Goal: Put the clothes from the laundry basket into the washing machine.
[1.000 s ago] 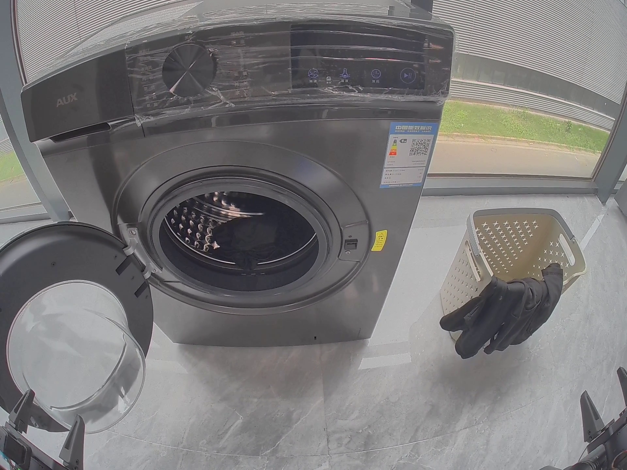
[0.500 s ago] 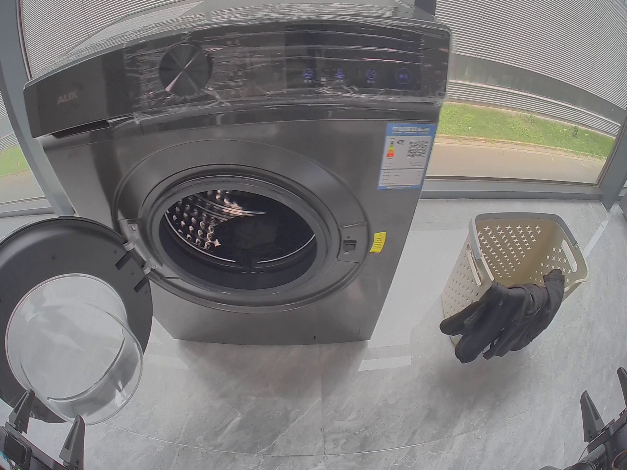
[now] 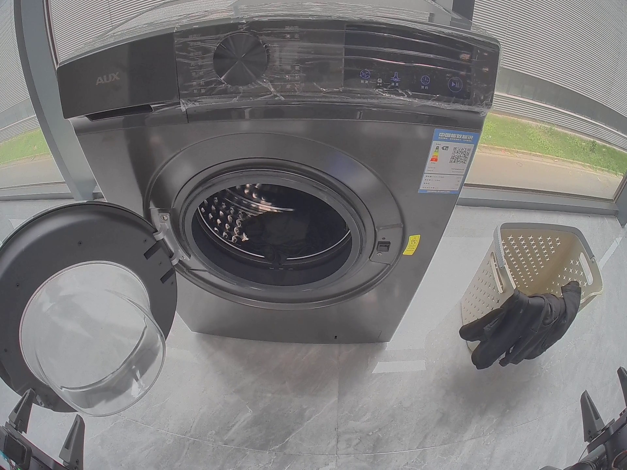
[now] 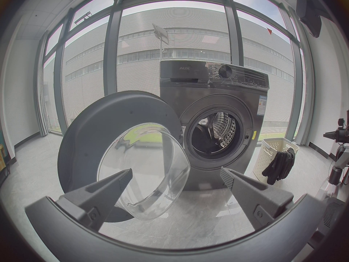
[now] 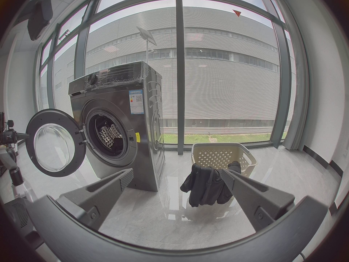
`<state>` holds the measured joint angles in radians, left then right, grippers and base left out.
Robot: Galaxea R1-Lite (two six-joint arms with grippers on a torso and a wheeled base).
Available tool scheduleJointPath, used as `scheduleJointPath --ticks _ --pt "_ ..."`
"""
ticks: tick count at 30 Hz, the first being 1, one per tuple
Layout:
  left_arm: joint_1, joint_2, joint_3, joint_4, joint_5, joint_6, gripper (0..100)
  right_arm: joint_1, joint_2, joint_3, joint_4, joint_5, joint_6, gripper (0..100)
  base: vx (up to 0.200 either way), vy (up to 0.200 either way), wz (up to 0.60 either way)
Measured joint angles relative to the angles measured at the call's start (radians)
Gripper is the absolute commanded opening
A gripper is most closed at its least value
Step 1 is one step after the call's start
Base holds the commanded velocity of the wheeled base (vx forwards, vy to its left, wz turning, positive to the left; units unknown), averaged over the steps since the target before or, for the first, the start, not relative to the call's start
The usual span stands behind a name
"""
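Whole head view has slid sideways in the last second, so the camera moved, not the things. The grey metal front-loading washing machine [image 3: 431,282] now sits more central. The basket and cloth keep the same places relative to the machine. Both my grippers sit where they did. My read: I'm only re-aiming, and no pick has begun.

Left gripper [image 4: 175,170]: fingers spread wide, nothing between them. Right gripper [image 5: 176,171]: same, wide apart and empty.

The black crumpled garment [image 3: 522,328] hangs over the near rim of the cream perforated plastic laundry basket [image 3: 522,256]. About half of it spills down the outside wall. It is ahead of my right fingers and well apart from them. It looks limp and folded, with loose ends dangling, so it should pinch easily at the rim.

The machine's round grey door with clear bowl window [image 3: 78,256] is swung fully open, just ahead of my left fingers. The drum mouth is unobstructed. Something dark lies inside the drum [image 3: 281,230], probably cloth, but I can't tell for sure.
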<state>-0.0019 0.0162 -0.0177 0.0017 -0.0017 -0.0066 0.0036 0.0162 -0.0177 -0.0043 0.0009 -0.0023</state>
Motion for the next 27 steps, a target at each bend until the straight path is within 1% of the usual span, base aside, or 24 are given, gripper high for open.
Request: scheduleJointPath --ticks 3,6,12,21,27 --pt "0.000 0.000 0.000 0.000 0.000 0.000 100 0.001 0.000 0.000 0.000 -0.001 0.001 100 0.000 -0.200 0.00" --pt "0.000 0.000 0.000 0.000 -0.001 0.003 100 0.001 0.000 0.000 0.000 0.001 0.001 100 0.000 0.000 0.00" --pt "0.001 0.000 0.000 0.000 -0.001 0.004 100 0.002 0.000 0.000 -0.001 0.004 0.003 100 0.000 0.000 -0.60" --pt "0.000 0.000 0.000 0.000 -0.001 0.002 100 0.002 0.000 0.000 0.000 -0.001 0.001 100 0.000 0.000 0.00" --pt "0.000 0.000 0.000 0.000 -0.001 0.000 100 0.002 0.000 0.000 0.000 -0.001 0.000 100 0.000 -0.200 0.00"
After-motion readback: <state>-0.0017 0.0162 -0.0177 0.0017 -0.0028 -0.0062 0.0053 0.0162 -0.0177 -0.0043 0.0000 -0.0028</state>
